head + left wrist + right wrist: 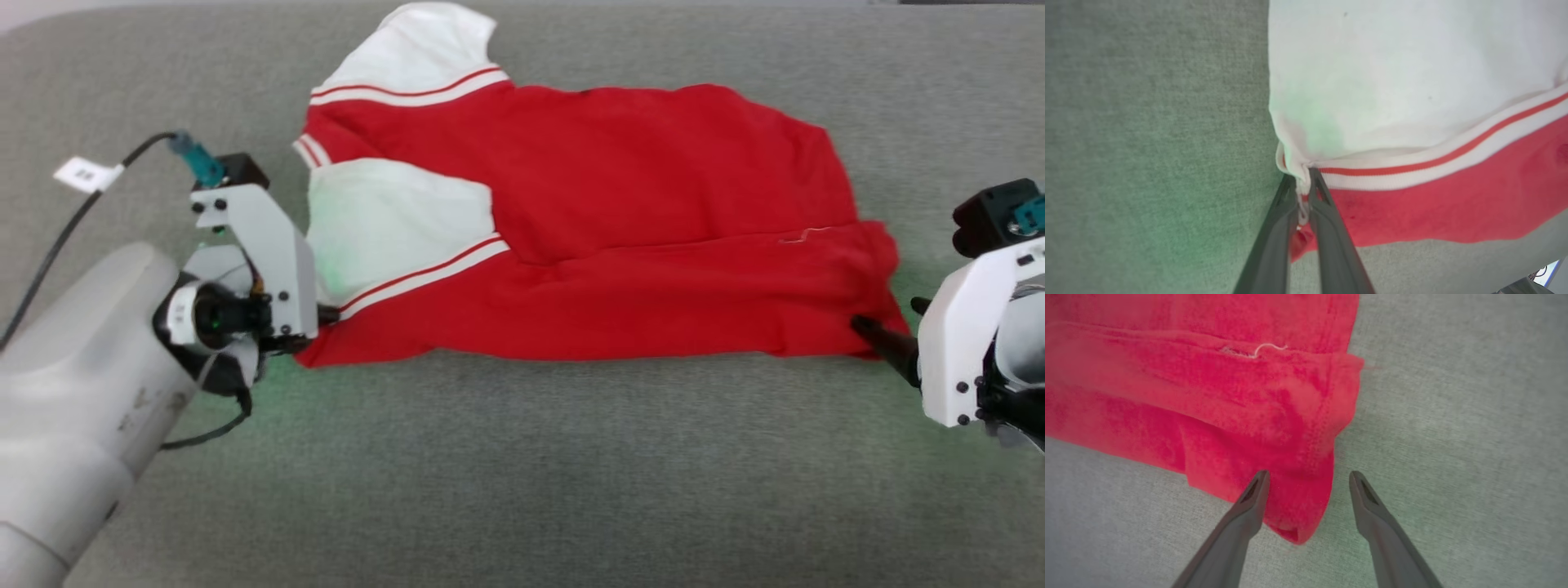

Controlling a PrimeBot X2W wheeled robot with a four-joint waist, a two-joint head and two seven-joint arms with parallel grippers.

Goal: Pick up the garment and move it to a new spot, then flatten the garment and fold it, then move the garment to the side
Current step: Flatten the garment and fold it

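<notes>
The garment [612,220] lies spread on the grey cloth surface, red with white sleeves and striped trim, its near long edge folded over. My left gripper [326,314] is shut on the garment's near left corner. In the left wrist view both fingers [1301,179] pinch the cloth where the white sleeve [1412,81] meets the red-white trim. My right gripper [891,317] is open at the garment's near right corner. In the right wrist view its fingers [1308,477] straddle the red corner [1208,396], one finger over the cloth and one over the bare surface.
The grey fabric surface [522,474] reaches wide in front of the garment and to both sides. A black cable with a white tag [82,173] runs from my left wrist at the far left.
</notes>
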